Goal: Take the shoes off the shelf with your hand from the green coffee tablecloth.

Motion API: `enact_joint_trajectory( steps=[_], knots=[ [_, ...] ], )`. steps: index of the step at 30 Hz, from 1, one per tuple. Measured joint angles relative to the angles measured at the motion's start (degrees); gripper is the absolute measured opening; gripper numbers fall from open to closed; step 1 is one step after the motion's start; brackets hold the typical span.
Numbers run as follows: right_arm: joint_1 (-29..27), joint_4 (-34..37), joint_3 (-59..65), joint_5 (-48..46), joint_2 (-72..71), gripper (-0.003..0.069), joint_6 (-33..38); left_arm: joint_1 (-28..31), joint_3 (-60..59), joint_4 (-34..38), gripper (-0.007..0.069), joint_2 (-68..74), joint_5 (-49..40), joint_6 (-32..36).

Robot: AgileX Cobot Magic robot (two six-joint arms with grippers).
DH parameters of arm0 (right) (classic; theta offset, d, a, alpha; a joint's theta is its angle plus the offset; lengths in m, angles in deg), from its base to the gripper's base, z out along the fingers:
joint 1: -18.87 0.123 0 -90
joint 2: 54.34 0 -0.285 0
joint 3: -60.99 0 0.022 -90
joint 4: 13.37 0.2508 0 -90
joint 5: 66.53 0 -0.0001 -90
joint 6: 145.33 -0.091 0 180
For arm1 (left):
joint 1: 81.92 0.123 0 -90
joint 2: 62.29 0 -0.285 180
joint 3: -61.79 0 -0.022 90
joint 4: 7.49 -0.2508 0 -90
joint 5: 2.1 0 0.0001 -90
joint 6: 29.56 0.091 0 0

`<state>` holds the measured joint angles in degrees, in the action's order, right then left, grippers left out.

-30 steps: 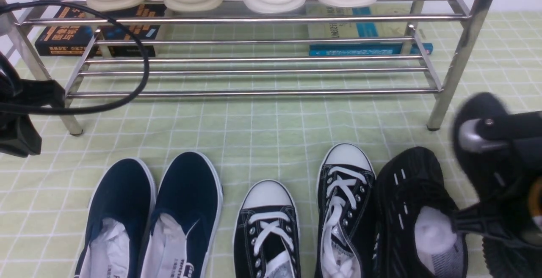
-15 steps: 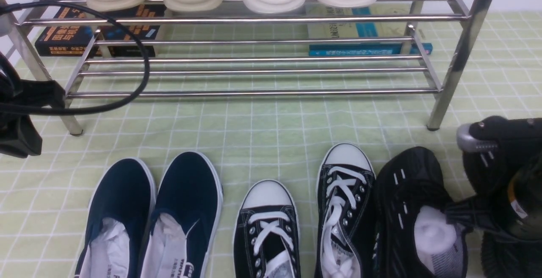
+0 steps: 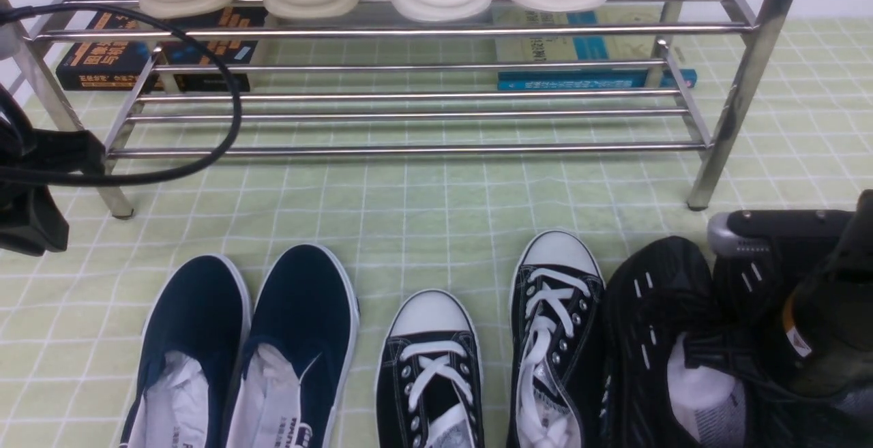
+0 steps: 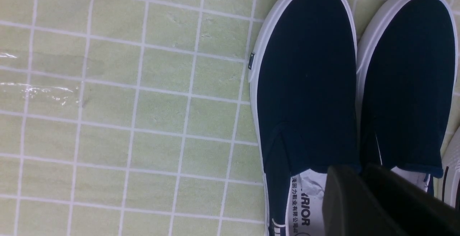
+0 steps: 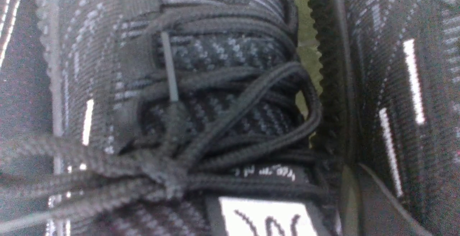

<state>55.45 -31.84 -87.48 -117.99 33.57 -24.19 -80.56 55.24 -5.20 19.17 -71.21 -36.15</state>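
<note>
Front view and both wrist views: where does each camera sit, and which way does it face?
Front view: between the arms, facing forward and down at the pale green grid cloth, the shiny steel-tube rack and the shoe row; left arm and right arm at the edges.
Left wrist view: looks down on the navy white-edged slip-ons; its dark fingers intrude.
Right wrist view: close above the black knit white-dashed sneakers; no arm part clearly visible.
Shared: the front view also shows both pairs.
</note>
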Motion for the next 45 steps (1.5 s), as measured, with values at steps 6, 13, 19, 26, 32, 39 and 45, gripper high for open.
enact_joint_trajectory(
  steps=[6,13,19,26,32,39,45],
  knots=[
    [0.0,2.7,-0.1,-0.1,0.0,0.0169,1.2,0.0,0.0,0.0,0.0096,0.0,0.0,0.0],
    [-0.2,6.0,-5.5,-7.0,0.0,0.034,10.1,0.0,0.0,0.0,0.0097,0.0,0.0,0.0],
    [-0.2,6.9,-14.8,-17.0,-1.3,0.033,22.9,0.0,0.0,0.0,0.0105,0.0,0.0,0.0],
    [-0.2,7.7,-17.5,-18.6,-10.4,0.0216,37.6,0.0,0.0,0.0,0.0106,0.0,0.0,0.0],
    [-0.2,11.4,-14.8,-19.4,-23.7,0.0092,42.9,0.0,0.0,0.2,0.0111,0.0,0.0,-0.3],
    [-0.2,12.3,-1.8,-12.7,-41.9,-0.0014,43.1,0.0,0.0,0.7,0.0119,0.0,0.4,-2.1],
    [-0.2,12.3,14.2,11.2,-52.9,-0.0015,43.1,0.0,0.0,0.9,0.0125,0.0,0.5,-2.3]
  ],
)
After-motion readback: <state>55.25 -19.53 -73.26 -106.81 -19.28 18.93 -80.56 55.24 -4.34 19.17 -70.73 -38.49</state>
